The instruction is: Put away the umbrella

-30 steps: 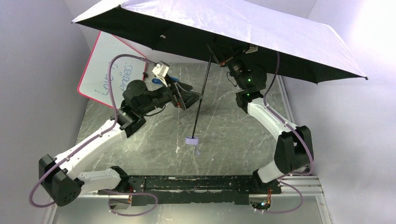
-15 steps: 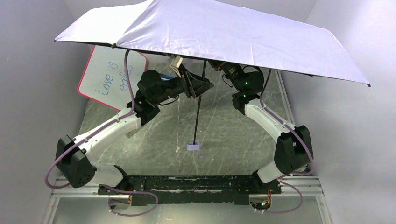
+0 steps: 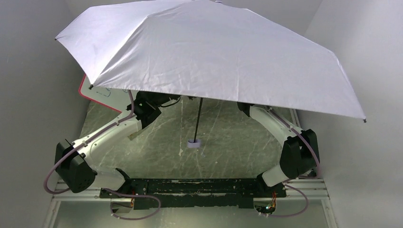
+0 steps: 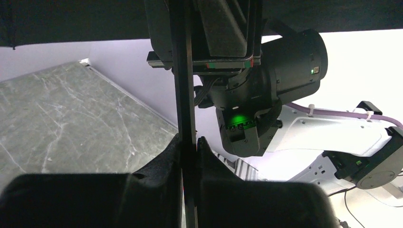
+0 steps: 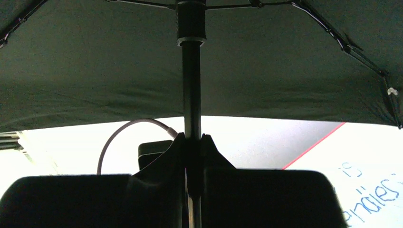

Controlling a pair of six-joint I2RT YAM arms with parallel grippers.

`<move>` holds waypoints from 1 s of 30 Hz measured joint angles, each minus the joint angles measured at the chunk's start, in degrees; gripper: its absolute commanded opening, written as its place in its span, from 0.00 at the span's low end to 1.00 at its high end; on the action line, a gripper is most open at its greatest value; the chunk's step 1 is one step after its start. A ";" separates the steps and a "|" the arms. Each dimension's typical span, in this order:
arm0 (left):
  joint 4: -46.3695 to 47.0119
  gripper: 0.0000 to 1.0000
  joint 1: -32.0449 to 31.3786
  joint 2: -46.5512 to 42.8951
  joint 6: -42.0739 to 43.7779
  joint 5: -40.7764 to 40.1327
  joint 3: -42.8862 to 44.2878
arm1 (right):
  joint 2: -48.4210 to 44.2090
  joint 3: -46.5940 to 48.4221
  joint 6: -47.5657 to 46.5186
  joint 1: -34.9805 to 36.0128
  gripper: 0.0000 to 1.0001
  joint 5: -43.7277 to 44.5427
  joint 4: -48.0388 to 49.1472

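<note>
The umbrella (image 3: 209, 52) is open, its pale lilac canopy spread over the back of the table and hiding both grippers in the top view. Its thin dark shaft (image 3: 198, 118) hangs down to the small lilac handle (image 3: 193, 143) just above the table. In the left wrist view my left gripper (image 4: 189, 140) is shut on the shaft (image 4: 184, 71). In the right wrist view my right gripper (image 5: 192, 137) is shut on the shaft (image 5: 191, 85) below the runner (image 5: 191, 23), under the black underside (image 5: 95, 71) with its metal ribs.
A whiteboard with a red border (image 3: 97, 97) leans at the back left, mostly under the canopy. Grey walls stand close on both sides. The right arm's wrist (image 4: 285, 61) sits right behind the shaft in the left wrist view. The marble tabletop (image 3: 228, 147) lies below the handle.
My left gripper moved in to the shaft and shut on it. The canopy tipped forward and down, showing its lilac top and covering both grippers. The handle rose slightly.
</note>
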 measured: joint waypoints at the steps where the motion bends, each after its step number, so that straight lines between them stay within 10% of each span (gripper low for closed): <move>1: -0.68 0.05 0.00 -0.35 0.28 -0.11 0.00 | -0.20 0.04 -0.48 0.11 0.24 -0.11 -0.48; 8: -10.91 0.05 -0.44 -2.99 7.10 -4.46 1.84 | -3.78 -0.50 -5.77 0.26 0.72 0.70 -9.75; 30: -28.70 0.05 -2.78 -7.10 17.94 -27.36 8.20 | -12.46 -4.15 -28.06 13.75 0.79 21.55 -28.00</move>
